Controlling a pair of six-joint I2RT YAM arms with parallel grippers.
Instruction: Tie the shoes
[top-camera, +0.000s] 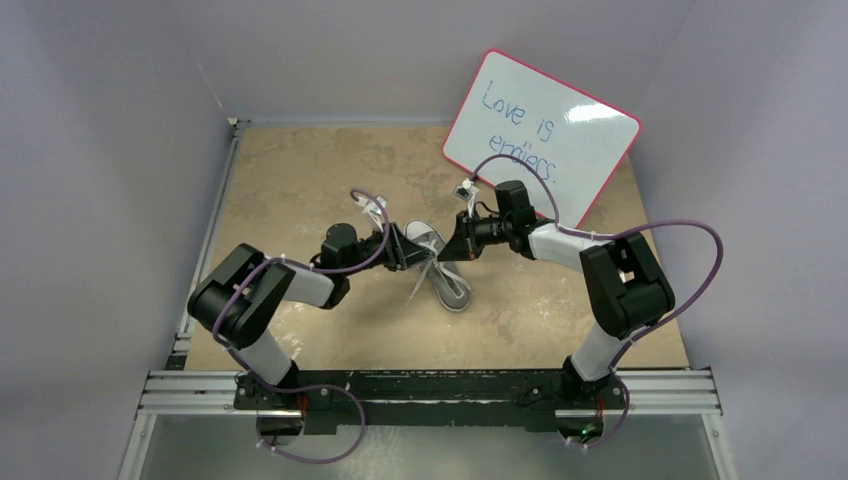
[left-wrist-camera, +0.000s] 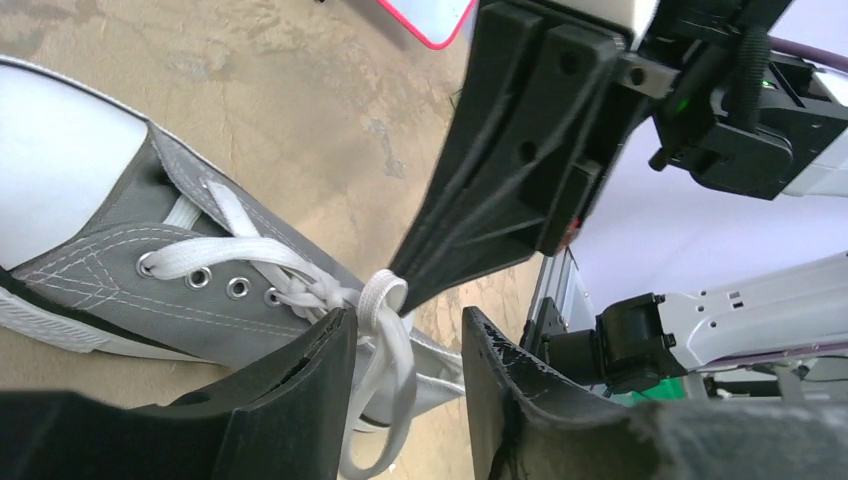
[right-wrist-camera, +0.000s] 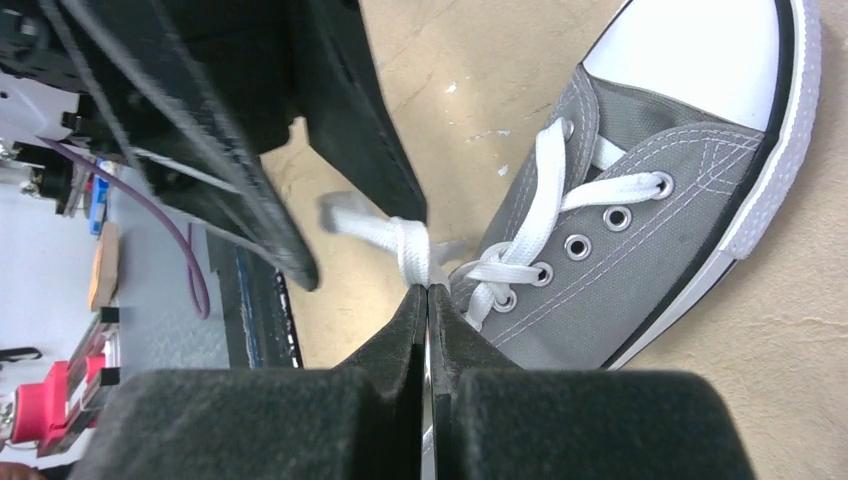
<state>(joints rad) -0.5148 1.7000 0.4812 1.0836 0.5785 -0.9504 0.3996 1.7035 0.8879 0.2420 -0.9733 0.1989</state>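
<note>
The grey canvas sneaker (top-camera: 450, 285) with white toe cap lies at mid-table; it also shows in the left wrist view (left-wrist-camera: 120, 260) and the right wrist view (right-wrist-camera: 640, 270). My right gripper (right-wrist-camera: 428, 292) is shut on a folded loop of the white lace (right-wrist-camera: 412, 245) just off the top eyelets. In the left wrist view that loop (left-wrist-camera: 385, 300) sits at the right gripper's tip (left-wrist-camera: 425, 275). My left gripper (left-wrist-camera: 405, 340) is open, its jaws either side of the hanging lace (left-wrist-camera: 400, 380), which lies close to the left finger (left-wrist-camera: 320, 350). Both grippers meet over the shoe (top-camera: 432, 250).
A pink-edged whiteboard (top-camera: 540, 135) with blue writing leans at the back right wall. Grey walls close in the tan table (top-camera: 300, 170) on three sides. A metal rail (top-camera: 430, 390) runs along the near edge by the arm bases.
</note>
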